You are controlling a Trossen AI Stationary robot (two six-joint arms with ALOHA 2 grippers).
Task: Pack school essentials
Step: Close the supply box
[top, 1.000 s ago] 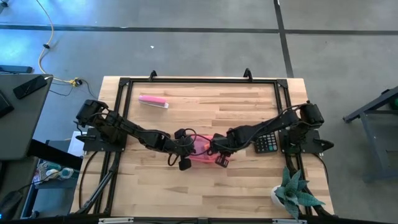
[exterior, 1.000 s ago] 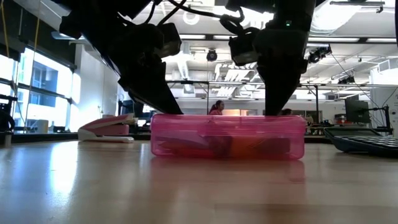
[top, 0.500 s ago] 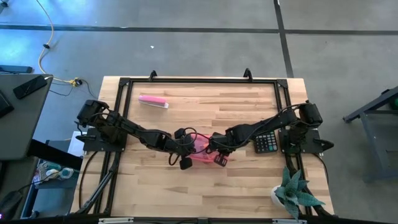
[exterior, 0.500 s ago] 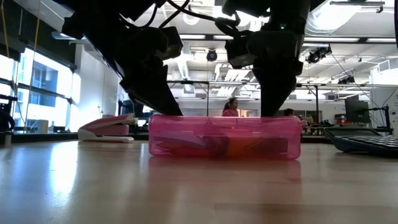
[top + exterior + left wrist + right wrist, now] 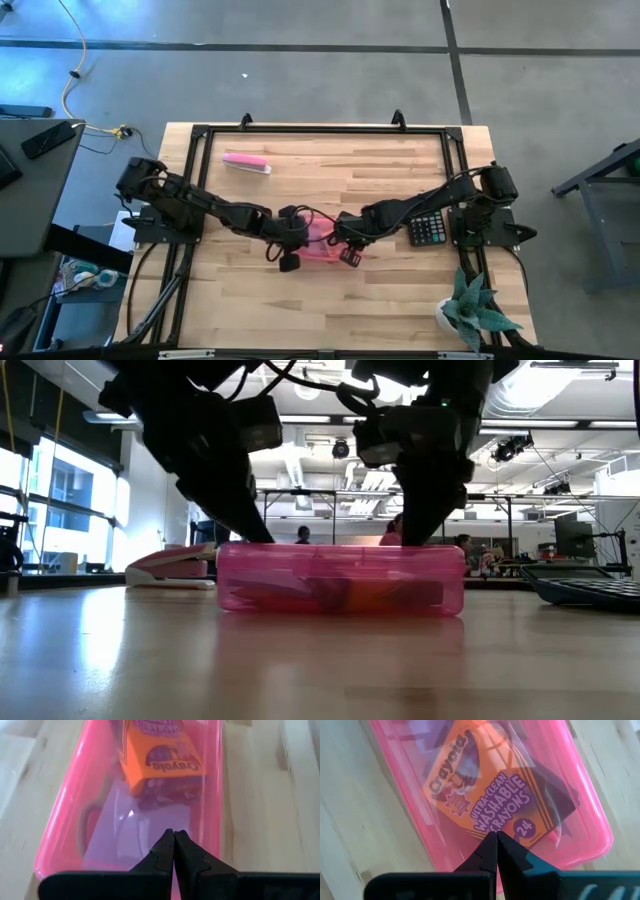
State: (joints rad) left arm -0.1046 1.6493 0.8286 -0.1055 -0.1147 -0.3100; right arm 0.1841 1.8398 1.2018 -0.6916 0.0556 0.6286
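A closed pink see-through pencil case (image 5: 322,246) (image 5: 340,578) lies flat on the table's middle. Through its lid I see a Crayola crayon box (image 5: 485,795) (image 5: 160,760), which looks orange, and a looped handle (image 5: 85,827). The other school essentials cannot be told apart inside. My left gripper (image 5: 174,836) (image 5: 297,236) is shut over the case's left end. My right gripper (image 5: 496,838) (image 5: 343,240) is shut over its right end. My left gripper sets its shut fingertips down on the case's lid (image 5: 165,822) near the left end, slanting in from above and the table's left (image 5: 250,530). The case lies flat on the table. My right gripper sets its shut fingertips on the lid (image 5: 492,827) over the crayon box, near the right end, coming down from above and the right (image 5: 415,530).
A pink oblong bar (image 5: 246,163) (image 5: 170,568) lies near the far left corner. A black calculator (image 5: 428,230) (image 5: 590,588) sits at the table's right side. A potted plant (image 5: 472,310) stands at the near right corner. Bare wood lies in front of the case.
The pencil case has slid a short way toward the table's left edge, staying flat and closed. Both grippers have moved left with it, shut on its lid the whole time.
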